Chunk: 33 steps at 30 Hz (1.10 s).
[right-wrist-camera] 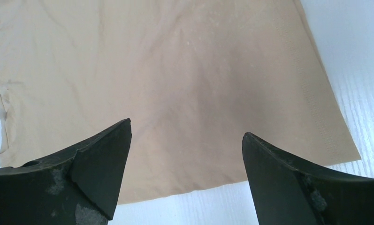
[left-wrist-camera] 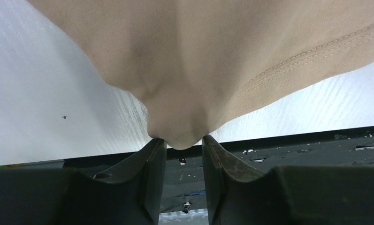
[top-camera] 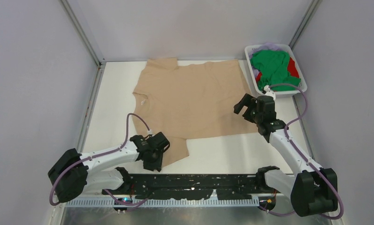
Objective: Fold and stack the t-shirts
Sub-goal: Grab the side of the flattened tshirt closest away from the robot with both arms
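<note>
A large beige t-shirt [top-camera: 194, 96] lies spread flat on the white table [top-camera: 114, 93], collar to the left. My left gripper [top-camera: 162, 144] is at the near sleeve. In the left wrist view it [left-wrist-camera: 181, 140] is closing on a fold of the beige cloth [left-wrist-camera: 213, 56]. My right gripper [top-camera: 245, 104] hovers over the shirt's near right corner. In the right wrist view it [right-wrist-camera: 186, 136] is wide open and empty above the cloth [right-wrist-camera: 175, 70]. Green [top-camera: 271, 65], red [top-camera: 293, 66] and lilac [top-camera: 269, 46] shirts are bunched in the basket.
A white plastic basket [top-camera: 247, 49] stands at the back right corner. Grey walls with metal posts close in the table at the back and sides. A pale grey perforated strip [top-camera: 194, 185] runs along the near edge between the arm bases.
</note>
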{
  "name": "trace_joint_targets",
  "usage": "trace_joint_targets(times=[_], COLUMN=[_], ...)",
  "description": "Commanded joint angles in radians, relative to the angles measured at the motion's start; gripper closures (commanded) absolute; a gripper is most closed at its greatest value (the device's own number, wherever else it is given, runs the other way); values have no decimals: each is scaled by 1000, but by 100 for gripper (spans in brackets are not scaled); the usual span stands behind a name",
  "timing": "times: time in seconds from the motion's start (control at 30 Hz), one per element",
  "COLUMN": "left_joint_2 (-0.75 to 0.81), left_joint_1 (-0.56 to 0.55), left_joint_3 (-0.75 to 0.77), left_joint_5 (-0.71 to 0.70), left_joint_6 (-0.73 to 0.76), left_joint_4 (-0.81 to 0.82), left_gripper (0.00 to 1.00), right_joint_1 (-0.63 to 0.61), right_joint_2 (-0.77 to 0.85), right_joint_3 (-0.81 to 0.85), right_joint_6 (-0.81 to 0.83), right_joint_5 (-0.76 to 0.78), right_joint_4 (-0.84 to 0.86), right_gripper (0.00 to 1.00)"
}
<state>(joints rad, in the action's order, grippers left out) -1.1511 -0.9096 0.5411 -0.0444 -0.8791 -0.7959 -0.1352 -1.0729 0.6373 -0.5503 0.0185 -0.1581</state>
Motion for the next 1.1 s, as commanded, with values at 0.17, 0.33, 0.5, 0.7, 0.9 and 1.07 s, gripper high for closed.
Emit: trace_joint_targets(times=[0.17,0.33,0.5,0.7,0.9,1.07], left_joint_2=[-80,-66,0,50,58,52], left_joint_1=[-3,-2,-2,-1,-2,1], left_joint_3=[15,46,22,-12,-26,-11], left_joint_5=[-105,-115,-115,-102,-68,-85], left_joint_6=[5,54,57,48,33,26], left_joint_4=[106,75,-8,-53,-26,-43], left_gripper=[90,100,100,100,100,100], right_joint_1=[0,0,39,117,193,210], right_joint_2=[173,255,306,204,27,-68], right_joint_3=[-99,-107,-142,-184,-149,-116], right_joint_6=[-54,-40,-74,-109,-71,-56], right_joint_5=[111,215,254,182,161,122], right_joint_4=[-42,-234,-327,-293,-233,-202], right_gripper=[4,4,4,4,19,36])
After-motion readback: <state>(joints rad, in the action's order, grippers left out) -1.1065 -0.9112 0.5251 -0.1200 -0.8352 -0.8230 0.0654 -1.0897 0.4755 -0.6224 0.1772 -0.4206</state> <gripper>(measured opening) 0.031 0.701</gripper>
